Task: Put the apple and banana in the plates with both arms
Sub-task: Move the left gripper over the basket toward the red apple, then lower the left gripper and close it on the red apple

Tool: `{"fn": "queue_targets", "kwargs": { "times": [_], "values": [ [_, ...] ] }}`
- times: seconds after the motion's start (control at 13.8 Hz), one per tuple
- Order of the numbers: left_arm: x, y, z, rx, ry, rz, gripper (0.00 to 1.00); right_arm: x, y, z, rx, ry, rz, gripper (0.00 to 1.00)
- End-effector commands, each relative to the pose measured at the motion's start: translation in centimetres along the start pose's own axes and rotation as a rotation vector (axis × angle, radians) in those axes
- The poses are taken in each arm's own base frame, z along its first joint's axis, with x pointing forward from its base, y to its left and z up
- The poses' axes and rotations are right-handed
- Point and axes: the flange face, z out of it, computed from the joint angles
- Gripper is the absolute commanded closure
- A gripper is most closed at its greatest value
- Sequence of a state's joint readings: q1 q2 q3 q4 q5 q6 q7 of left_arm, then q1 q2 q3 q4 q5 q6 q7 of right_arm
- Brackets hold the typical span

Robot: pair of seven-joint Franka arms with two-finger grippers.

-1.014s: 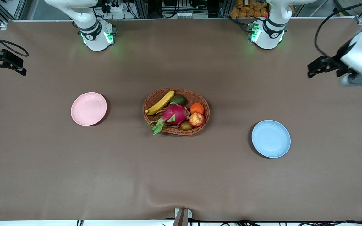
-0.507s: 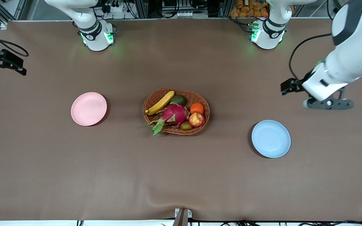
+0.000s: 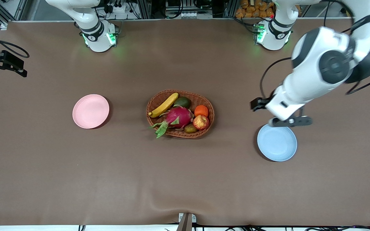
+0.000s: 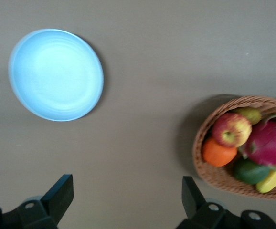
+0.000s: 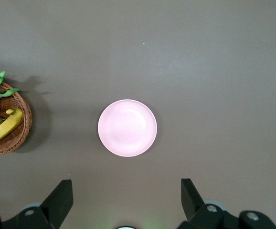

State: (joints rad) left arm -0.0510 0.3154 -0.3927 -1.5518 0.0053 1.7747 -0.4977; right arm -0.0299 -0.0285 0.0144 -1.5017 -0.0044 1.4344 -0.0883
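Note:
The apple point(image 3: 201, 122) and the banana point(image 3: 163, 104) lie in the wicker basket point(image 3: 159, 96) at mid table. Both also show in the left wrist view: the apple point(image 4: 231, 130) and the banana point(image 4: 274, 179). The pink plate point(image 3: 90, 111) lies toward the right arm's end and the blue plate point(image 3: 277, 142) toward the left arm's end; both are bare. My left gripper point(image 4: 126, 198) is open and empty, up over the table by the blue plate's point(image 4: 56, 75) edge. My right gripper point(image 5: 126, 200) is open and empty, waiting high above the pink plate point(image 5: 127, 128).
The basket also holds a pink dragon fruit point(image 3: 178, 117), an orange point(image 3: 201, 110), an avocado point(image 3: 182, 102) and a small brownish fruit point(image 3: 190, 129). The left arm's white forearm point(image 3: 313, 73) hangs over the table between its base and the blue plate.
The left arm has swung in from the left arm's end of the table toward the basket and now hangs by the blue plate. The right arm and the fruit have not moved.

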Motion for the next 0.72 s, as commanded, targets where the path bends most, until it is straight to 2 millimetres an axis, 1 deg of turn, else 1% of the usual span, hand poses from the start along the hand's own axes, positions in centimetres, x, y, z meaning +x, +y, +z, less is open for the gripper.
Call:
{"fn": "queue_targets", "kwargs": {
  "times": [0.0, 0.14, 0.36, 0.58, 0.65],
  "values": [
    [-0.2, 4.1, 2.6, -0.042, 0.002, -0.068, 0.0, 0.1, 0.2, -0.4, -0.003, -0.001, 0.017, 0.0],
    [-0.3, 7.0, 5.5, -0.064, 0.002, -0.113, 0.0, 0.1, 0.1, -0.4, -0.003, -0.003, 0.015, 0.0],
    [-0.3, 10.2, 9.3, -0.104, 0.012, -0.16, 0.0, 0.1, 0.1, -0.4, -0.003, -0.001, 0.015, 0.0],
    [-0.5, 12.8, 12.6, -0.143, 0.021, -0.207, 0.0, 0.1, 0.0, -0.4, -0.003, -0.001, 0.014, 0.0],
    [-0.5, 13.0, 13.3, -0.148, 0.018, -0.227, 0.0, 0.1, 0.1, -0.4, -0.003, -0.003, 0.015, 0.0]
  ]
}}
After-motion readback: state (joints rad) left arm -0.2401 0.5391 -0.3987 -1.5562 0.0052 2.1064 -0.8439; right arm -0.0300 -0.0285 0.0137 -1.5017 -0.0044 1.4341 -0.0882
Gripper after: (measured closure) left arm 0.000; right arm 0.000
